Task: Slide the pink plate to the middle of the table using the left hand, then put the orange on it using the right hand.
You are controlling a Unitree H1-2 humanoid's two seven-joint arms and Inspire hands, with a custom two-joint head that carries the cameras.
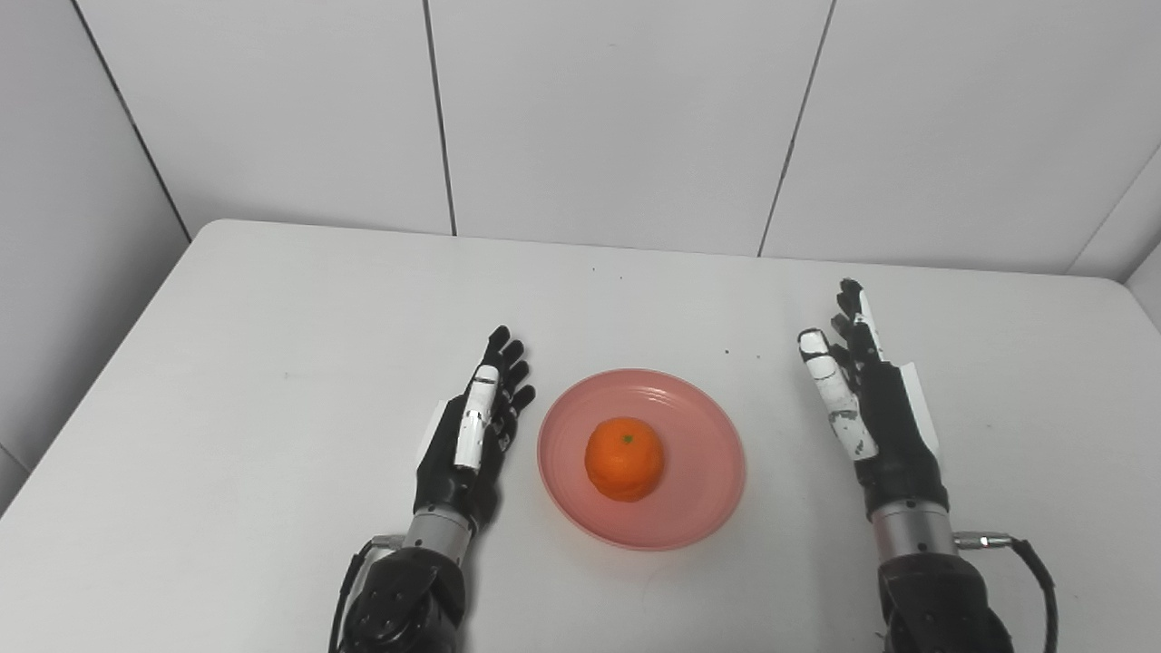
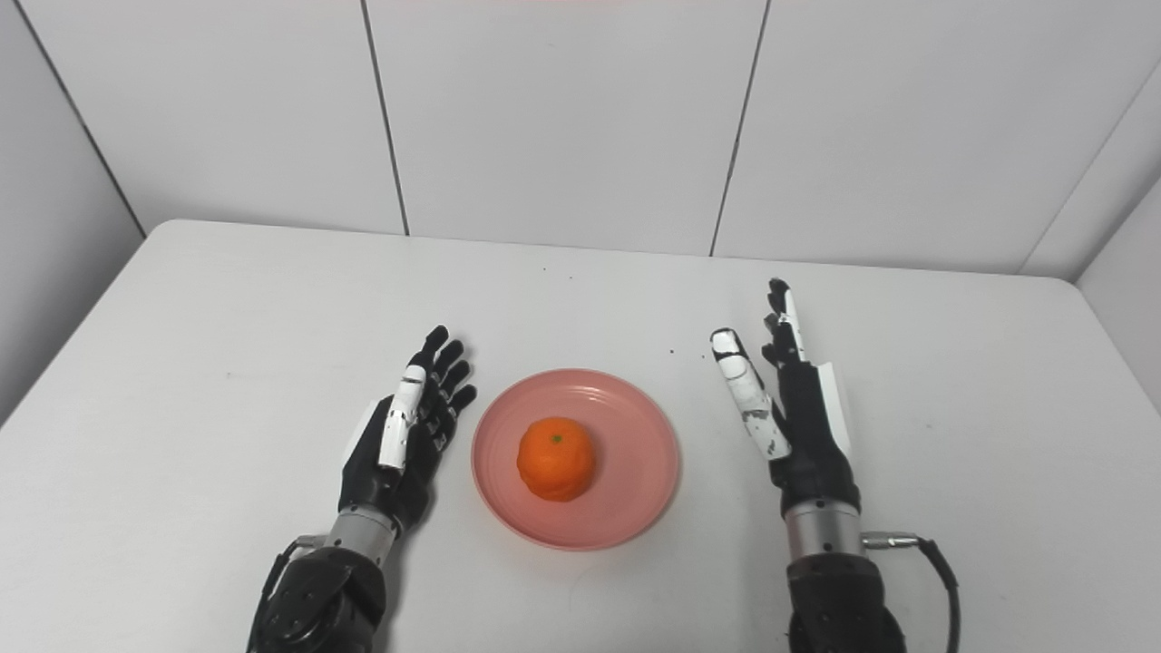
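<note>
**Orange seated on plate; both hands released**

The pink plate point(image 1: 641, 458) is located on the white table point(image 1: 272, 363), near the middle of the table's width and toward its near edge. The orange point(image 1: 624, 458) is seated in the plate's centre, with its green stem mark facing upward. A ring of bare pink surface is visible around the fruit on all sides.

The left hand point(image 1: 472, 431) is positioned just beside the plate's left rim. Its fingers point(image 1: 512, 363) are extended and slightly spread, directed toward the far wall. Nothing is held by it. Whether the hand touches the rim cannot be determined; a narrow strip of table appears between them.

The right hand point(image 2: 798, 404) is positioned to the right of the plate, clearly apart from the rim, with a wider strip of table visible between them than on the left side. It is released, with fingers extended toward the far wall and thumb point(image 2: 746, 390) spread toward the plate. Nothing is grasped.

The orange is thus placed between the two hands, nearer the left hand, and is touched by neither. A cable point(image 2: 925, 553) is seen leaving the right wrist. A grey panelled wall point(image 1: 617, 118) stands behind the table.
</note>
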